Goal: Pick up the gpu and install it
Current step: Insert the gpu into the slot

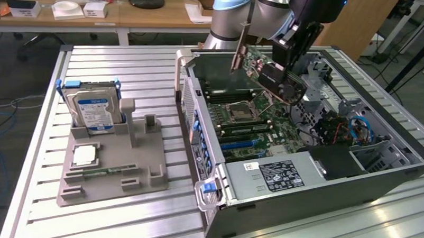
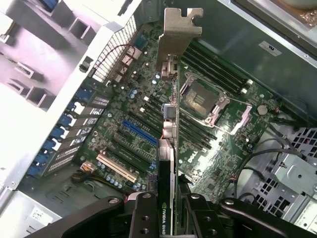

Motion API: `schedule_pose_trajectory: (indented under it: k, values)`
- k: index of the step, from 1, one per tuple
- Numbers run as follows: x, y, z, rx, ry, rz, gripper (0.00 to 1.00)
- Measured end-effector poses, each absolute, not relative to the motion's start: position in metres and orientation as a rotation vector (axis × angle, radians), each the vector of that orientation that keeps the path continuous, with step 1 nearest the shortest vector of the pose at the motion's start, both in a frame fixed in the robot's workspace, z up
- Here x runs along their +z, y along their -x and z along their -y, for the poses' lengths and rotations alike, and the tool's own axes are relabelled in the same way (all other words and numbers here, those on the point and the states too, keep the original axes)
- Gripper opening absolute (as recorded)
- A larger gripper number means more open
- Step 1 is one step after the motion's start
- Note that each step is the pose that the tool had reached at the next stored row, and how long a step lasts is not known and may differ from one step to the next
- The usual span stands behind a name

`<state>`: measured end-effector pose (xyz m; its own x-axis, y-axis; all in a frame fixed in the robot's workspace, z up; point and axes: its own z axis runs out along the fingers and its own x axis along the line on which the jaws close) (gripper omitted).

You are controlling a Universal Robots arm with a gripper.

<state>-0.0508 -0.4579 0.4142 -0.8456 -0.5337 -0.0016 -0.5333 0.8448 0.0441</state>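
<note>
- The tool [image 1: 287, 75] is clamped on the gpu [image 1: 260, 65]. In the wrist view its two fingers [image 2: 143, 210] press on either side of the card's dark end.
- The gpu [image 2: 168, 129] hangs tilted in the air over the open computer case [image 1: 322, 202], above the motherboard [image 1: 261, 126]. It is not seated in any slot, and its silver bracket [image 2: 177, 34] is at the end away from the tool.
- The computer case [image 2: 277, 44] lies on its side on the slatted metal desk [image 1: 129, 63] with its side panel off.
- Inside it are the motherboard [image 2: 223, 134] with the CPU socket [image 1: 238, 112] and the blue expansion slot [image 2: 140, 133].
- A labelled power supply [image 1: 277, 174] is at the near end, and blue cables [image 1: 360, 127] are in the bay towards the exterior view's right.
- A grey parts holder [image 1: 110, 189] sits on the desk, close beside the case towards the exterior view's left.
- A hard drive [image 1: 92, 109] with a blue-white label stands upright in the holder's rear slot.
- A small silver square chip [image 1: 85, 156] lies in a recess in front of the hard drive.
- A narrow green memory stick [image 1: 104, 172] lies flat just nearer than the chip.
</note>
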Motion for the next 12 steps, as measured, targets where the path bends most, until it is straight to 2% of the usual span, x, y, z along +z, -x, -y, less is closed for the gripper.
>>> schedule_pose_trajectory:
  k: [12]
  values:
    - [0.4138,0.0508,0.4579,-0.066,-0.983,2.970,0.26]
